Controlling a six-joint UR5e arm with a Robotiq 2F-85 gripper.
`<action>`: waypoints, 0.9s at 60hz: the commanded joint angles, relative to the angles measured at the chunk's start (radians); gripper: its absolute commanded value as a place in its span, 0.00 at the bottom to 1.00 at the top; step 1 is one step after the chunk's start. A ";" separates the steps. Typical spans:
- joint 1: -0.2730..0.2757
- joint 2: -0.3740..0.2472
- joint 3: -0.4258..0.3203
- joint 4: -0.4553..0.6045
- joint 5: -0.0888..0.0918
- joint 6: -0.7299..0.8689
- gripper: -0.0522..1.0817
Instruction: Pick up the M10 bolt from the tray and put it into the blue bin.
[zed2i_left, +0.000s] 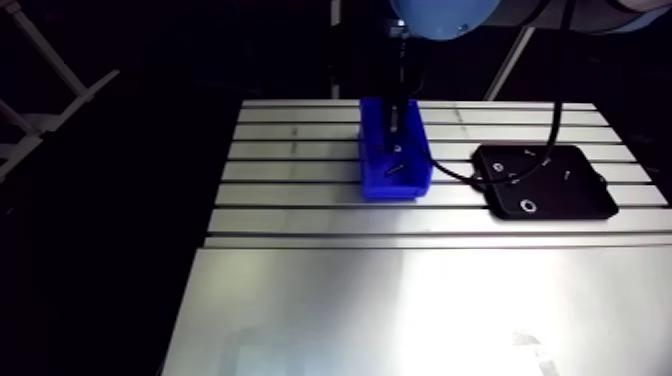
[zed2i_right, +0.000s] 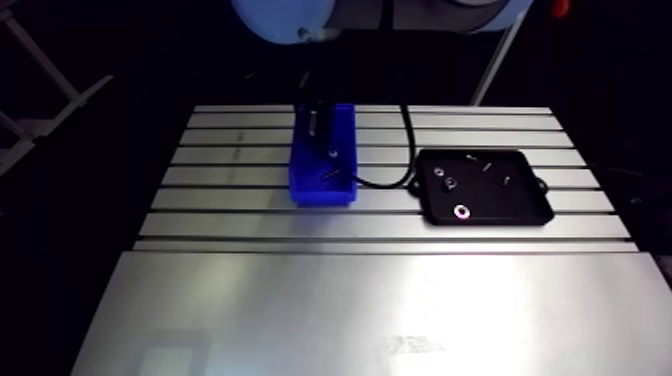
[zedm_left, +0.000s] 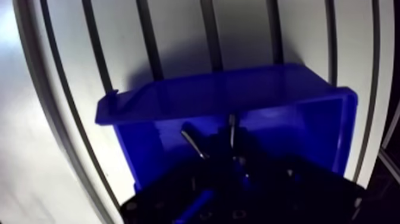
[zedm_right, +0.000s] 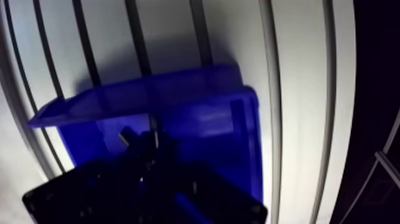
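The blue bin (zed2i_left: 393, 150) stands on the slotted table, left of the black tray (zed2i_left: 545, 182). My gripper (zed2i_left: 397, 118) reaches down into the bin's far half. In the wrist view the bin (zedm_left: 297, 113) fills the space ahead of the gripper's dark body. A slim grey bolt (zedm_left: 193, 143) lies slanted on the bin floor. A second slim metal piece (zedm_left: 232, 130) shows on the gripper's midline, just ahead of it; whether it is held is hidden in the dark. The arm view shows the slanted bolt (zed2i_left: 395, 168) in the bin's near half.
The tray holds several small parts, among them a washer (zed2i_left: 528, 207) and small screws (zed2i_left: 529, 152). A black cable (zed2i_left: 455, 172) runs from the arm past the bin to the tray's edge. A smooth metal sheet (zed2i_left: 400, 310) covers the near table.
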 joint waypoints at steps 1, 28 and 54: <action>0.000 -0.007 0.003 0.000 -0.021 0.007 0.05; 0.000 -0.099 0.002 0.012 -0.024 0.009 0.05; 0.006 -0.219 -0.039 0.157 -0.013 0.124 0.05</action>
